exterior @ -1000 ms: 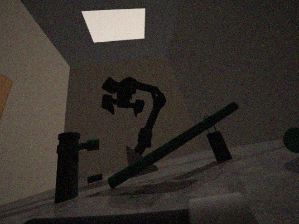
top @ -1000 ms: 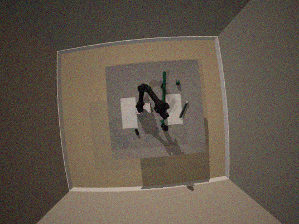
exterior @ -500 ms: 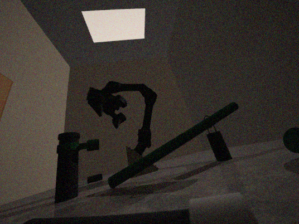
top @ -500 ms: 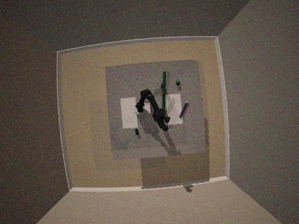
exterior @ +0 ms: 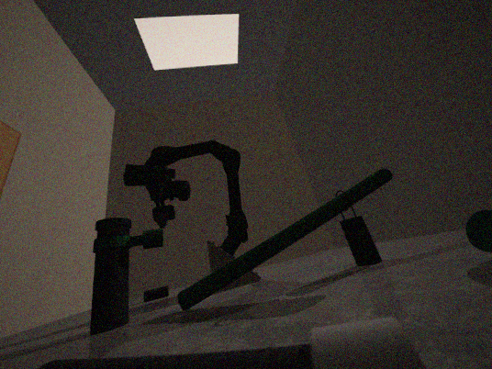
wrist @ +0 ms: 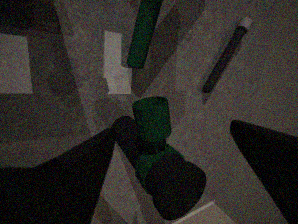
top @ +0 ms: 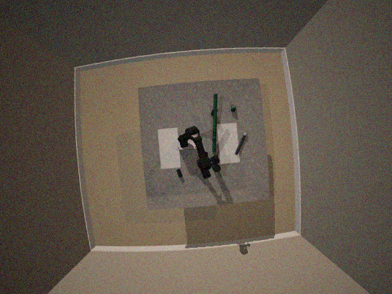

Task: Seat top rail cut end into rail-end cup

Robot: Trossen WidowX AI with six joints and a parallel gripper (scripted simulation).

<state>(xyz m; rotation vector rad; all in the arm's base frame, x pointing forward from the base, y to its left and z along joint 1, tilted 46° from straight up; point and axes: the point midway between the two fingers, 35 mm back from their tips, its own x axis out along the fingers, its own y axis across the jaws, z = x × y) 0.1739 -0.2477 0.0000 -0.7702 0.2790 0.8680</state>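
Note:
The long green rail [top: 215, 121] [exterior: 275, 243] [wrist: 145, 30] slants through the wire loop [exterior: 340, 194] on the short dark post [exterior: 361, 240]. Its cut end is low near the mat, its far end raised. The big post [exterior: 110, 285] stands upright, its cap [wrist: 177, 187] [exterior: 113, 223] on top. The brace band [exterior: 100, 245] is just below the cap. The green rail-end cup [exterior: 152, 239] [wrist: 152, 117] sticks out toward the rail, apart from and higher than the cut end. My gripper [exterior: 162, 222] [wrist: 171, 129] is open and empty, pointing down just above the cup. Contact with the cup cannot be told.
A dark stick with a pale tip [top: 240, 143] [wrist: 225, 60] lies right of the rail. A green round piece [top: 233, 108] [exterior: 482, 231] is near the rail's far end. A small dark block [top: 179, 173] [exterior: 156, 294] lies left of the post. Two white sheets [top: 169, 157] [top: 230, 151] lie on the grey mat [top: 164, 106].

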